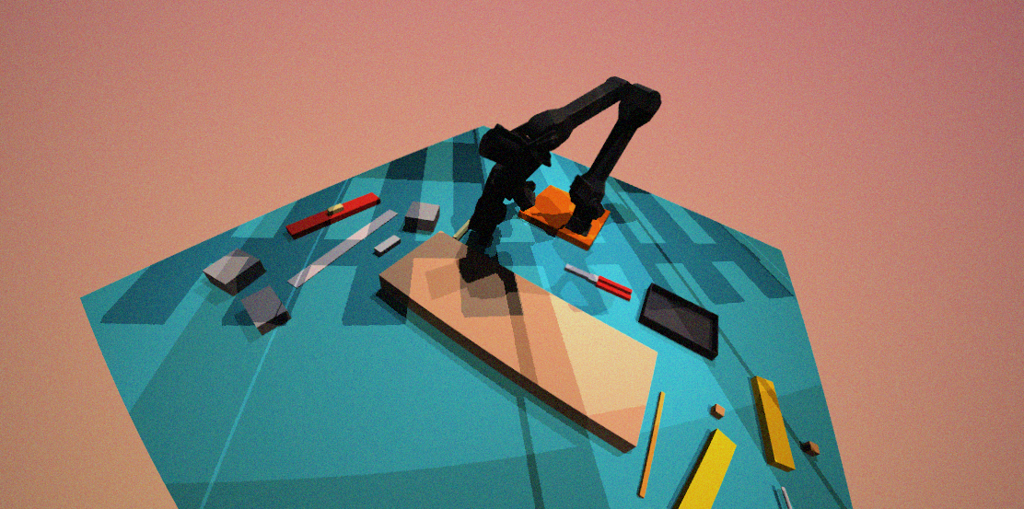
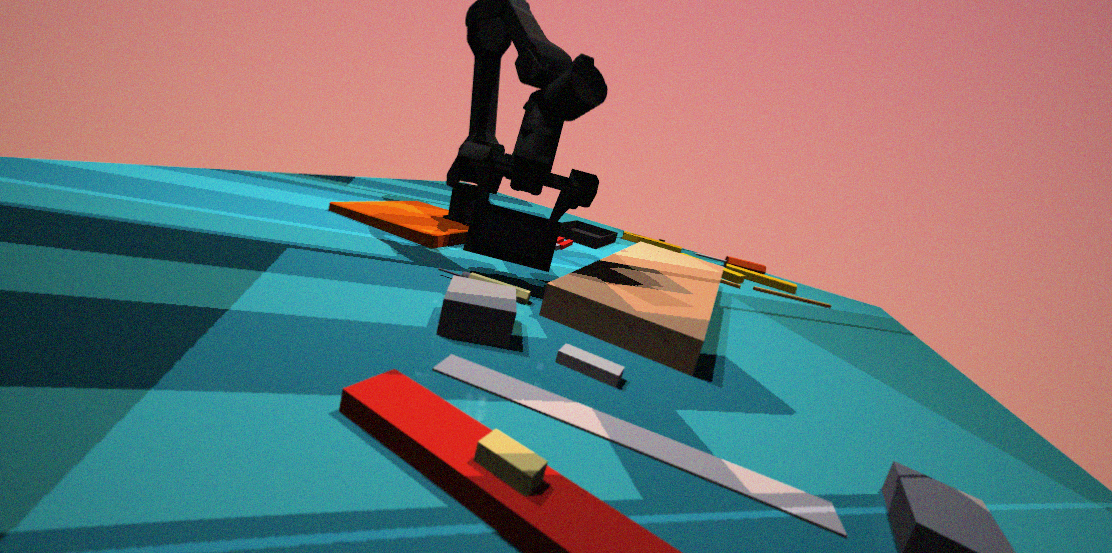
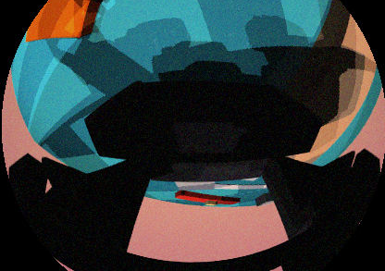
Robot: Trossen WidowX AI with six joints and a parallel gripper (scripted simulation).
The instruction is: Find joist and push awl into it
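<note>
My gripper (image 1: 481, 245) (image 2: 517, 213) is shut on the stud finder (image 1: 478, 266) (image 2: 509, 239), a black box that also fills the middle of the wrist view (image 3: 204, 126). It hangs low at the end of the tan floor panel (image 1: 573, 354) (image 2: 638, 308) (image 3: 357, 55) nearest the arm's base. I cannot tell whether it touches the panel. The awl (image 1: 598, 281), with a pale yellow handle, lies on the table by the panel's near end. The black tray (image 1: 679, 319) (image 2: 591, 234) sits beyond the red-handled pliers.
The arm stands on an orange base plate (image 1: 552, 213) (image 2: 396, 216) (image 3: 58, 15). A red level (image 1: 332, 214) (image 2: 466, 440), a grey ruler (image 1: 343, 248) (image 2: 622, 432) and grey blocks (image 1: 421, 215) (image 2: 476, 309) lie by the panel's end. Yellow bars (image 1: 772, 422) lie past its far end.
</note>
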